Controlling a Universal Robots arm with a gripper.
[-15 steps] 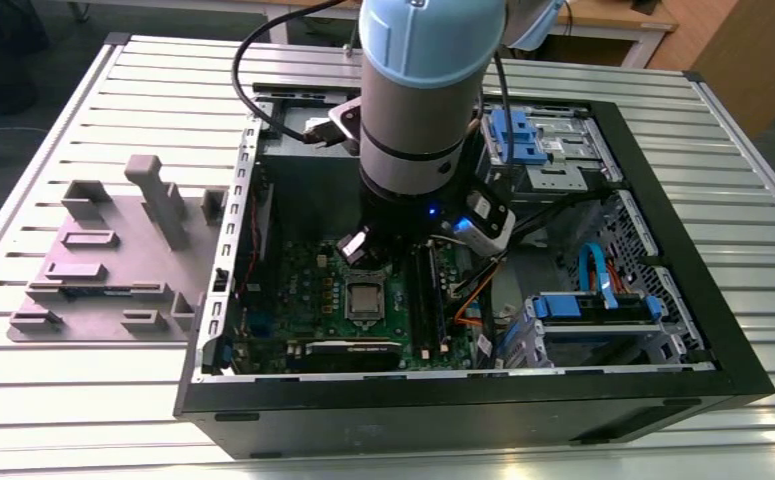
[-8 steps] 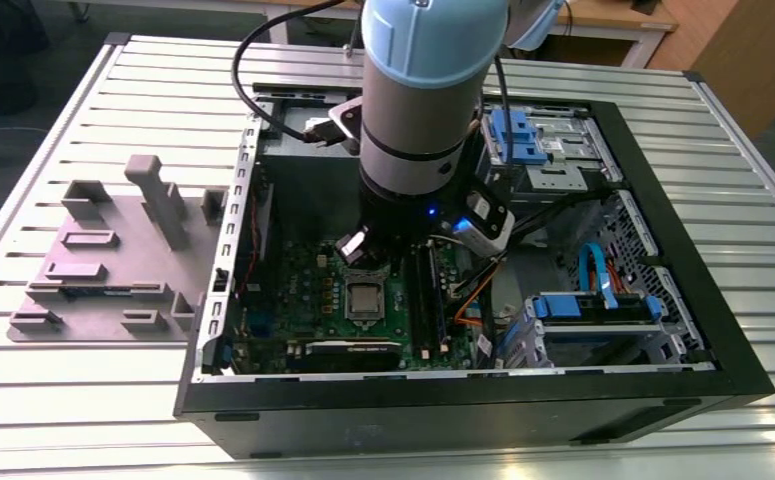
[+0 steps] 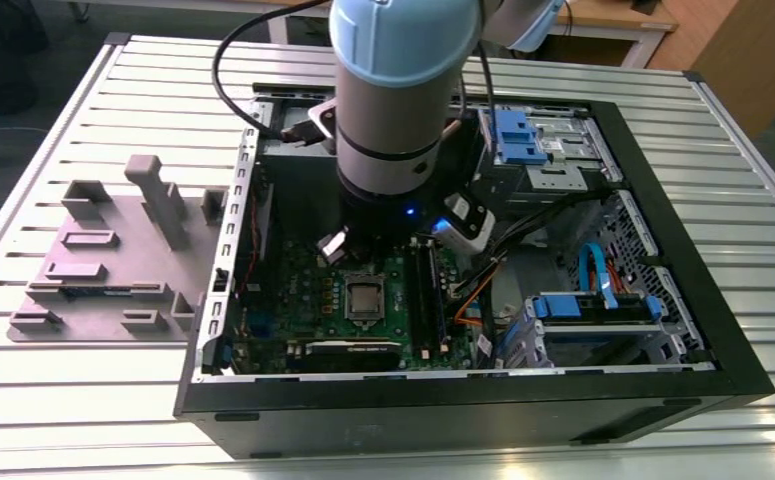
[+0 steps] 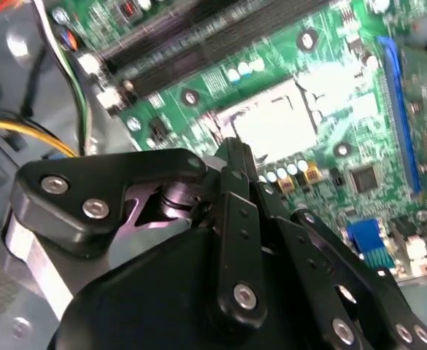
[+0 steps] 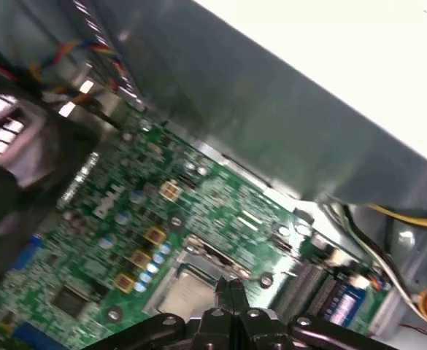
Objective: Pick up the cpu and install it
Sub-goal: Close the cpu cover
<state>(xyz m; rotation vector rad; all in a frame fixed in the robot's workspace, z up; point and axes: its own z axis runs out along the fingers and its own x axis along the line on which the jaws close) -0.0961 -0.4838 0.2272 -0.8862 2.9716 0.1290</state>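
**Inside the open case: the chip sits in the socket, the fingers pinched together above it**

In the middle of the green motherboard [image 3: 347, 300], the cpu [image 3: 363, 297] lies flat within the square metal-framed socket [image 3: 363, 283], its pale silvery top facing up. In both wrist views the same bright square shows inside the frame: in the second wrist view the cpu [image 4: 271, 120] gleams beyond the fingertips, and in the first wrist view the cpu [image 5: 184, 292] sits just past them, partly hidden by the finger linkage. From how it lies, level and framed on all sides, I judge that the picking-up and placing are done; whether the chip is fully seated, and whether the socket's retaining frame has been latched over it, cannot be told from these pictures.

The gripper [image 4: 231, 149] hangs above the socket with its two black fingers drawn together so that the tips meet, with nothing seen between them. In the first wrist view the gripper [image 5: 228, 286] shows the same narrow, pinched stance, the tips near the socket's edge; whether they touch the chip or frame cannot be told.

Outward from there, dark memory slots [image 3: 425, 285] run beside the socket on the exterior view's right, and the computer case [image 3: 494, 400] stands open on a slatted metal table [image 3: 94, 400]. To the exterior view's left, a grey parts fixture [image 3: 107, 260] rests on the table, well apart from the arm [image 3: 401, 90].
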